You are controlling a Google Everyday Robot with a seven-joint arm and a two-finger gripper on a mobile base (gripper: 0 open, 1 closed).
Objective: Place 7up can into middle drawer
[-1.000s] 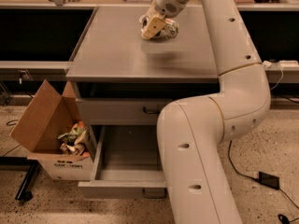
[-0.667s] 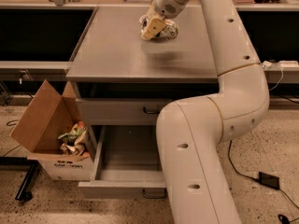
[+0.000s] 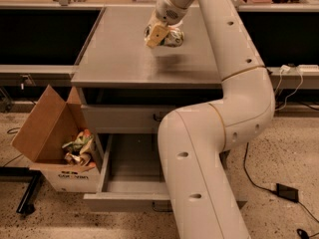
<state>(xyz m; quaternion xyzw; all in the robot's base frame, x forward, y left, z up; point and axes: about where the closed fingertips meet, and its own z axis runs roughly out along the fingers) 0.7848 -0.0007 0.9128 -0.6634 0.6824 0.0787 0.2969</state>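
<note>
My gripper [image 3: 162,36] is above the back middle of the grey cabinet top [image 3: 114,59]. It is shut on the 7up can [image 3: 175,37], which lies tilted on its side in the fingers, its green and white label showing. The can hangs a little above the top and casts a shadow below. The middle drawer [image 3: 130,169] stands pulled open low at the front of the cabinet, a shallow grey tray. My arm's big lower link [image 3: 199,173] hides its right part.
A closed grey drawer front [image 3: 119,118] with a dark handle sits above the open drawer. An open cardboard box [image 3: 47,128] with crumpled wrappers stands on the floor to the left. Cables and a black power brick [image 3: 287,192] lie on the floor to the right.
The gripper with the can has moved a little toward the front of the cabinet top and slightly left. The drawer stays open as before.
</note>
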